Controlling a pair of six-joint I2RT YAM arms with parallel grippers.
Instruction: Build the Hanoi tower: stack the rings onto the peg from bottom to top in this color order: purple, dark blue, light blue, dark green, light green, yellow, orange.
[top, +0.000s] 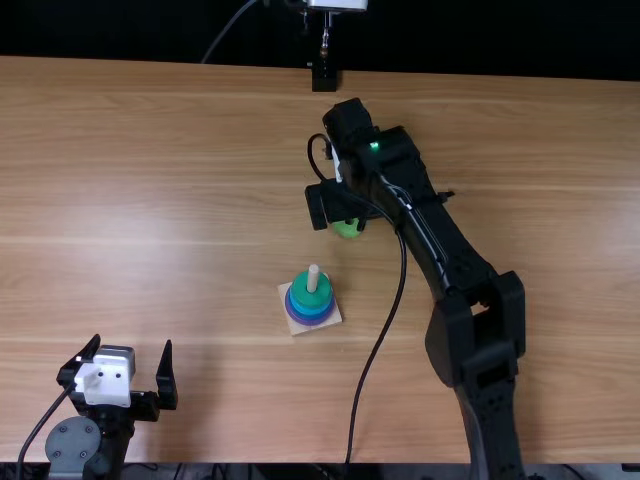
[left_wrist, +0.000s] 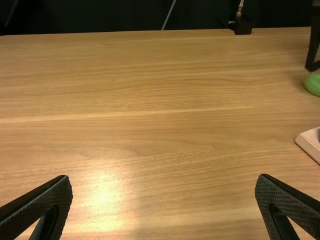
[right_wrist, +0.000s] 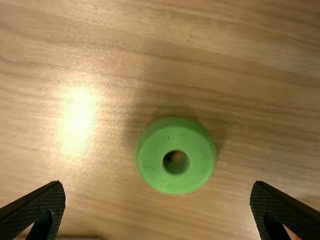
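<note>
Near mid-table in the top view, the right gripper (top: 340, 212) is over a light green ring (top: 347, 229). In the right wrist view that ring (right_wrist: 194, 170) lies flat between the separated fingers of the right gripper (right_wrist: 157, 206), untouched. The left gripper (top: 132, 348) stands open and holding nothing at lower left; the left wrist view also has the left gripper (left_wrist: 164, 184) spread wide. A square wooden base (top: 331, 316) carries an upright peg (top: 314, 278) with a dark green ring (top: 311, 294) topmost, blue below it, and a purple ring (top: 306, 320) at the bottom.
A small orange bit (right_wrist: 293, 234) shows at the right wrist view's lower right corner. The right arm (top: 450, 250) stretches over the table's right half, its cable hanging to the right of the peg base. A black stand (top: 324, 77) is at the far table edge (top: 200, 66).
</note>
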